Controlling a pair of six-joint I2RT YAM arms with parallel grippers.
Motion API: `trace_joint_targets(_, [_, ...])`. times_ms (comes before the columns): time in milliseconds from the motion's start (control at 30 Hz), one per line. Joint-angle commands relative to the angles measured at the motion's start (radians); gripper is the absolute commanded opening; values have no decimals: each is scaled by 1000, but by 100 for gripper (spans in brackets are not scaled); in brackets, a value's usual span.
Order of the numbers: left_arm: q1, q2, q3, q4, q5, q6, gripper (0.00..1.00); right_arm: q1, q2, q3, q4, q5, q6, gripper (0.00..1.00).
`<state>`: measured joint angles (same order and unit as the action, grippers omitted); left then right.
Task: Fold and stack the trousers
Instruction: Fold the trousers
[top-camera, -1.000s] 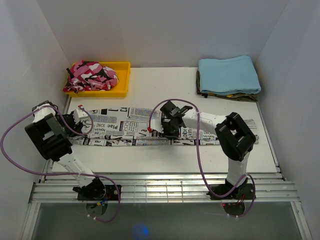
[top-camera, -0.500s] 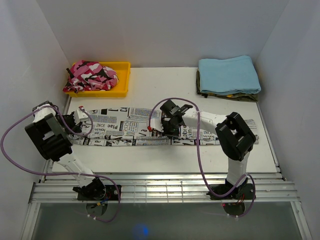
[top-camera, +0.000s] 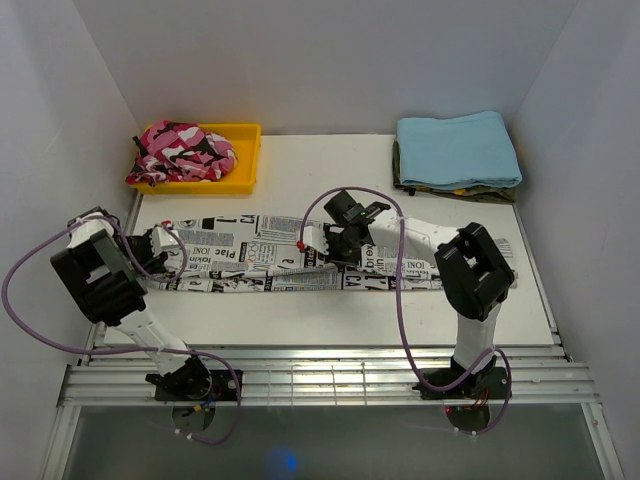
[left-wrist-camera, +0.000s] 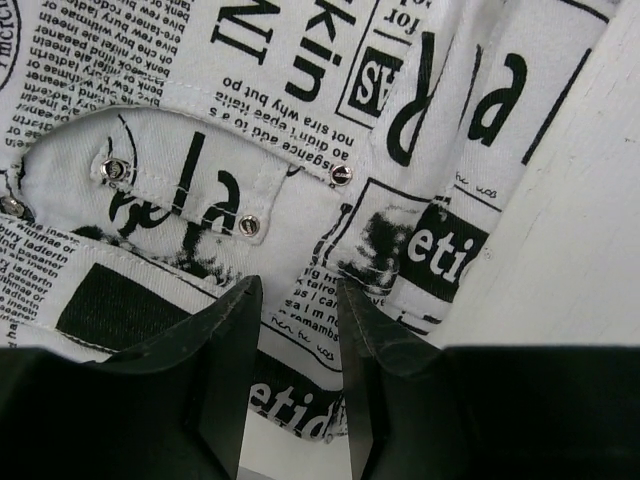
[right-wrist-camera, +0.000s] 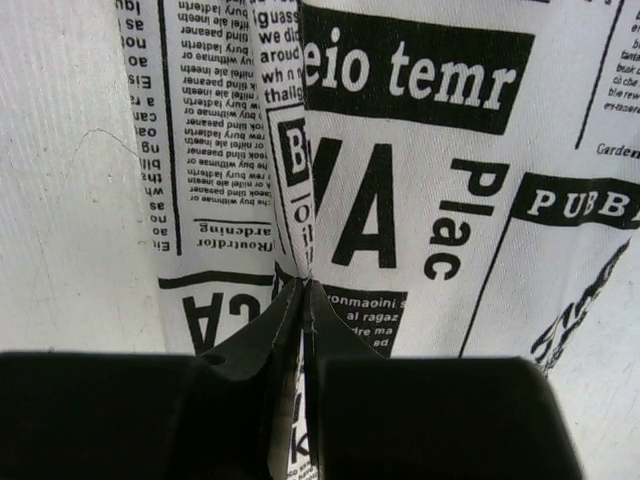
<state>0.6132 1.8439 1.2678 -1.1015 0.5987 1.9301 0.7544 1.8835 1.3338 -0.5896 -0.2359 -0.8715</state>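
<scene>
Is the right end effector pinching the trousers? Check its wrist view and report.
Yes, the right end effector has its fingertips closed together on a raised fold of the trousers in the right wrist view.

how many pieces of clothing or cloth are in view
4: the trousers spread across the middle, a pink camouflage garment in the yellow tray far left, a light blue folded cloth far right, a dark olive cloth under it. More may be hidden.

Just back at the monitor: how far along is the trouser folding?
Done: the trousers lie as one long strip on the table. In hand: the right claw is shut on a fabric ridge mid-length; the left claw stands open over the waistband end. Left: crosswise folds and stacking.
</scene>
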Motion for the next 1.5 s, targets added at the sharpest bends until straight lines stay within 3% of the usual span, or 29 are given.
trace_joint_targets(0, [-6, -55, -24, 15, 29, 72, 47, -3, -41, 45, -10, -22, 17, 8])
trace_joint_targets(233, [-36, -12, 4, 20, -3, 84, 48, -3, -35, 45, -24, -31, 20, 8])
trace_joint_targets(733, [-36, -121, 12, -143, -14, 184, 48, -17, -6, 57, -29, -25, 12, 8])
trace_joint_targets(1133, [-44, -64, -56, -46, -42, 149, 51, -23, -14, 54, -36, -42, 17, 8])
trace_joint_targets(1233, [-49, -49, -64, -17, -51, 130, 45, -24, -15, 56, -38, -46, 17, 8])
trace_joint_targets(1267, [-49, -48, -65, -8, -51, 126, 38, -24, -17, 57, -39, -46, 17, 8])
trace_joint_targets(1433, [-49, -71, -100, 66, -56, 122, 21, -27, -21, 57, -39, -52, 19, 8])
trace_joint_targets(1467, [-49, -74, -99, 66, -54, 121, 14, -27, -21, 57, -38, -52, 19, 8])
